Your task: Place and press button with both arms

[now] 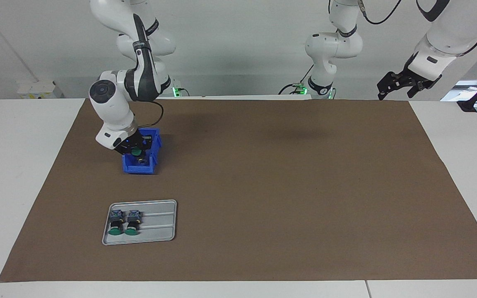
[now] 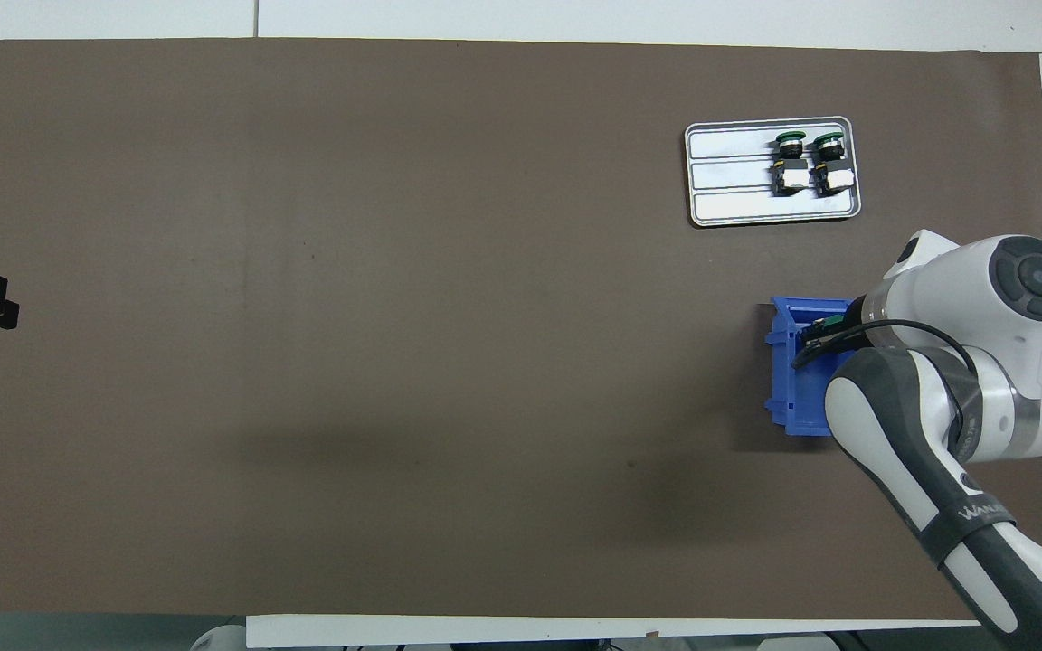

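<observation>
- Status: right gripper is down inside the blue bin, which sits on the brown mat toward the right arm's end of the table. Its fingertips are drawn together, and a green-capped button shows between them; by all appearance it is gripped, though the bin wall hides part of the contact.
- Left gripper hangs high at the left arm's end of the table, fingers spread wide and holding nothing. That arm waits.
- Grey tray lies farther from the robots than the bin, well apart from it. 2 buttons already lie in it side by side at one end, caps pointing away from the robots; the remaining stretch of the slots is bare.
- Judgement: step in hand is setting a 3rd button down into the bin.
- Recommendation: let the button go in the bin, then raise straight up until the empty gripper clears the bin rim before travelling, so the bin is not dragged.
- Recommendation: leave it in the bin, and the 2 seated buttons in the tray for now.
- Risk: grip on the round cap may slip; keep the move slow.
</observation>
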You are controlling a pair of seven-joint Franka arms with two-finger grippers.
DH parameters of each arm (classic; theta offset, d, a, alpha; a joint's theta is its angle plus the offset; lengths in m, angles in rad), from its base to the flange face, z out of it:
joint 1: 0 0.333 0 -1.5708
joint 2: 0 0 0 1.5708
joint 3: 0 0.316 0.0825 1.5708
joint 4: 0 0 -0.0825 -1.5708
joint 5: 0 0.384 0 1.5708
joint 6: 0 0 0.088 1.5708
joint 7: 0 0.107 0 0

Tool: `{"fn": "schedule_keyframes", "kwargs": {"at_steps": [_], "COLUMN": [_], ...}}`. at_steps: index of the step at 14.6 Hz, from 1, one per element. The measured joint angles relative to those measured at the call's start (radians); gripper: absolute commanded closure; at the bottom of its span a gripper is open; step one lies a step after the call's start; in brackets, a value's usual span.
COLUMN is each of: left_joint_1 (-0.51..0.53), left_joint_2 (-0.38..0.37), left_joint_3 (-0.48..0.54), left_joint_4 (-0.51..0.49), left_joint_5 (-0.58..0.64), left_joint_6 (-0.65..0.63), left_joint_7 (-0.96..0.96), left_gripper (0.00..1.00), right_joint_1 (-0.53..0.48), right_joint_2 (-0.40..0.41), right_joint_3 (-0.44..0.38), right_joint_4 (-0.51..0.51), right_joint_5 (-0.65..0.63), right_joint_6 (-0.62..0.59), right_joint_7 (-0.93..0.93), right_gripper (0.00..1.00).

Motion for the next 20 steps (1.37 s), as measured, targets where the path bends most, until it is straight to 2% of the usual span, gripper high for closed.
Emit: {"fn": "schedule_keyframes", "kwargs": {"at_steps": [5, 7, 8, 9, 10, 15, 20], "left_joint_1": [0.0, 0.0, 0.0, 0.0, 0.0, 0.0, 0.0], "left_joint_2": [0.0, 0.0, 0.0, 0.0, 0.0, 0.0, 0.0], "left_joint_3": [0.0, 0.0, 0.0, 0.0, 0.0, 0.0, 0.0], "left_joint_4": [0.0, 0.0, 0.0, 0.0, 0.0, 0.0, 0.0], "left_joint_5": [0.0, 0.0, 0.0, 0.0, 0.0, 0.0, 0.0], "left_joint_6": [0.0, 0.0, 0.0, 0.0, 0.0, 0.0, 0.0], "left_joint_7": [0.0, 0.0, 0.0, 0.0, 0.0, 0.0, 0.0], "left_gripper": [0.0, 0.0, 0.0, 0.0, 0.0, 0.0, 0.0], "right_joint_1": [0.0, 0.0, 0.0, 0.0, 0.0, 0.001, -0.005], "right_joint_2": [0.0, -0.003, -0.006, -0.008, -0.011, -0.062, -0.086], "right_joint_3": [0.0, 0.0, 0.0, 0.0, 0.0, 0.003, -0.002], "right_joint_4": [0.006, 0.014, 0.019, 0.034, 0.062, 0.247, 0.551], "right_joint_5": [-0.001, -0.003, -0.004, -0.004, -0.005, -0.006, 0.004], "right_joint_6": [-0.006, -0.017, -0.025, -0.046, -0.082, -0.298, -0.672], "right_joint_7": [0.001, 0.001, 0.001, 0.001, 0.001, 0.001, 0.009], "right_gripper": [0.48, 0.44, 0.37, 0.14, 0.0, 0.0, 0.0]}}
